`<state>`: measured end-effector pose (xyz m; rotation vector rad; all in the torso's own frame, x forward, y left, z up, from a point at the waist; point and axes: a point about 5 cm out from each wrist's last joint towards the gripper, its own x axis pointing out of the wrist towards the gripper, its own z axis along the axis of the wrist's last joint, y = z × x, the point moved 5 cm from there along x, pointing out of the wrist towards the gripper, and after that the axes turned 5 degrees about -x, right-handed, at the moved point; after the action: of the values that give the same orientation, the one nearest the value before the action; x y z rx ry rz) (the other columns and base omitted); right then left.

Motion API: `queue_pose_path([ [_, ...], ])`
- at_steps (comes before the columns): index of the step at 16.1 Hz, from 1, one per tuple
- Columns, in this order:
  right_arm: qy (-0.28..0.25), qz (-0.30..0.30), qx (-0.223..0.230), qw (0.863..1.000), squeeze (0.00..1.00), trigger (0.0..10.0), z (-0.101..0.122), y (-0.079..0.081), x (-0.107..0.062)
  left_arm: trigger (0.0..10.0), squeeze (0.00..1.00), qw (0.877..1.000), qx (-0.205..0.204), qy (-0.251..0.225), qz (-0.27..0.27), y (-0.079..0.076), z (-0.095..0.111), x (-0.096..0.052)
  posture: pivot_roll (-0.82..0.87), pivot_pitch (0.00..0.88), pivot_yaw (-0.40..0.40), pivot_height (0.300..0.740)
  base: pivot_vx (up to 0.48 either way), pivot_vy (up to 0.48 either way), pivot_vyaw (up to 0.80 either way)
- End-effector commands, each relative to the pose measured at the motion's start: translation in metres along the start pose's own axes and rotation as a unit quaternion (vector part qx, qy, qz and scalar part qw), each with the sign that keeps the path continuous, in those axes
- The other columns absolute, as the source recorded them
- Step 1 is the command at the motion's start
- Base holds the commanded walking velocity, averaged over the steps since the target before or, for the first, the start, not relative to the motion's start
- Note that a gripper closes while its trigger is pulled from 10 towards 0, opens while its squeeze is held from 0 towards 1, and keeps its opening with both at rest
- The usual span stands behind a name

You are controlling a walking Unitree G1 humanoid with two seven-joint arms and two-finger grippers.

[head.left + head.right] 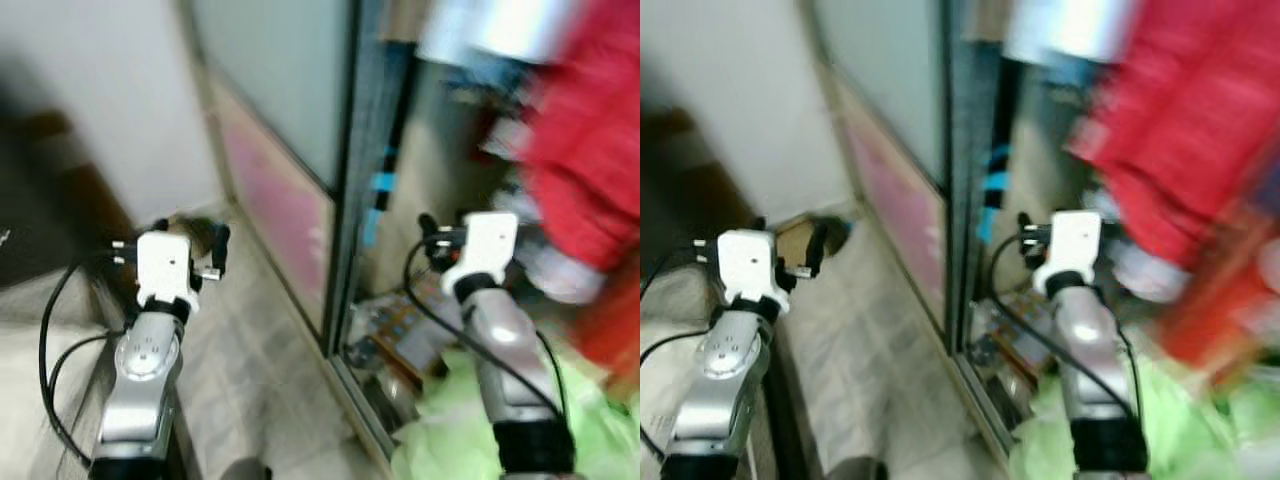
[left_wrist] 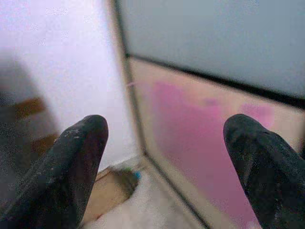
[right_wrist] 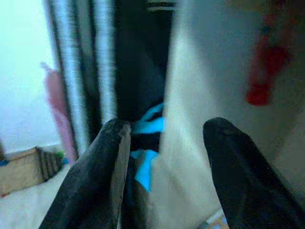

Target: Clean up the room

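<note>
Everything is blurred. My left gripper [image 2: 167,167] is held up before a white wall and a sliding panel, open, with nothing between its black fingers [image 2: 71,162]. My right gripper [image 3: 164,157] is also open and empty, pointing at a dark door frame [image 1: 360,150] with a blue patch [image 3: 150,126] on it. A red garment [image 1: 580,150] hangs at the upper right. Light green cloth [image 1: 450,440] lies low on the right beside my right arm. Small clutter [image 1: 400,330] sits on the floor behind the frame.
A sliding panel [image 1: 280,200], grey above and pink below, runs along the tiled floor [image 1: 250,380]. A low brown box [image 1: 800,240] stands at the foot of the white wall. Dark furniture [image 1: 40,200] is at the far left.
</note>
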<state>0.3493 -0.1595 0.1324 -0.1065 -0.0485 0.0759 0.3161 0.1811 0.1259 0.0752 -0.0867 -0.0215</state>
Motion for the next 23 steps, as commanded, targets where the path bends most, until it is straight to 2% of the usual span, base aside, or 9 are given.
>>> queue_pose_path([
  [1,-0.001,0.01,0.004,1.0,0.0,10.0,0.003,0.006,0.006,10.0,0.0,1.0,-0.002,-0.001,0.006,0.002,0.001,-0.003,-0.03,0.0,-0.059,0.74,0.0,0.0,0.8],
  [6,0.0,0.018,-0.009,1.0,0.0,10.0,-0.002,0.007,-0.001,10.0,0.0,1.0,0.011,0.009,0.006,0.005,-0.005,-0.007,-0.04,0.0,-0.054,0.74,0.0,0.0,0.8],
  [11,0.016,0.017,-0.005,1.0,0.0,10.0,-0.015,0.014,-0.013,10.0,0.0,0.999,-0.008,0.031,0.022,0.003,-0.015,-0.023,-0.02,0.0,-0.04,0.74,0.0,0.0,0.8],
  [14,0.03,0.016,-0.008,0.999,0.0,10.0,-0.024,0.01,-0.02,10.0,0.0,0.999,-0.018,0.018,0.046,0.006,-0.009,-0.033,0.0,0.003,-0.046,0.74,0.0,0.0,0.8],
  [15,0.031,0.016,-0.008,0.999,0.0,10.0,-0.025,0.011,-0.018,10.0,0.0,0.995,-0.061,0.014,0.081,0.012,-0.009,-0.035,0.0,0.004,-0.052,0.74,0.0,0.0,0.8],
  [17,0.027,0.019,-0.006,0.999,0.0,10.0,-0.023,0.014,-0.014,10.0,0.0,0.995,-0.061,0.03,0.072,0.007,-0.01,-0.035,0.02,0.002,-0.055,0.74,0.0,0.0,0.8],
  [18,0.026,0.018,-0.004,0.999,0.0,10.0,-0.023,0.015,-0.013,10.0,0.0,0.996,-0.057,0.012,0.067,0.005,-0.005,-0.034,0.02,0.005,-0.054,0.74,0.0,0.0,0.8],
  [21,0.022,0.018,-0.001,1.0,0.0,10.0,-0.021,0.016,-0.012,10.0,0.0,0.996,-0.035,0.028,0.077,0.009,-0.007,-0.036,0.02,0.018,-0.041,0.74,0.0,0.0,0.8],
  [23,0.014,0.021,-0.001,1.0,0.0,10.0,-0.016,0.019,-0.007,10.0,0.0,0.995,-0.043,0.037,0.08,0.009,-0.011,-0.036,0.01,0.025,-0.035,0.74,0.0,0.0,0.8],
])
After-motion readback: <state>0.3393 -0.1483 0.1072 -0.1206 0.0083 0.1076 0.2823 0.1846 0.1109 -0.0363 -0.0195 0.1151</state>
